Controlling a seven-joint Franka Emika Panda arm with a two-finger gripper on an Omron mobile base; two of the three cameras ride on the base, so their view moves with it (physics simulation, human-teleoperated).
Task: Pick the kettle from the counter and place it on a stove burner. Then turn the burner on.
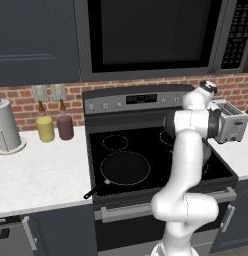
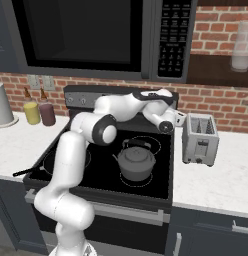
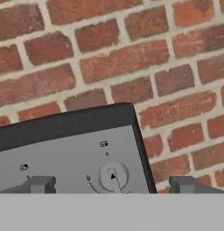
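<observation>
The desk (image 2: 216,182) is lying white on both sides of the black stove (image 2: 96,172), with a brick wall (image 3: 132,54) running behind. The white arm (image 2: 71,160) is reaching over the cooktop toward the stove's back panel (image 3: 68,153). The toaster (image 2: 200,138) is standing on the desk just right of the stove. The kettle (image 2: 135,161) is sitting upright on the front right burner (image 2: 127,183), its spout pointing left toward the arm and its black handle arching over the lid, running left to right. Two bottles (image 1: 55,127) are standing by the wall on the left desk.

The hand (image 3: 110,184) is hovering just in front of the panel's rightmost knob (image 3: 113,176), fingers (image 3: 40,184) spread wide apart, one on each side of the knob and touching nothing. The knob's pointer mark is pointing up in the hand view.
</observation>
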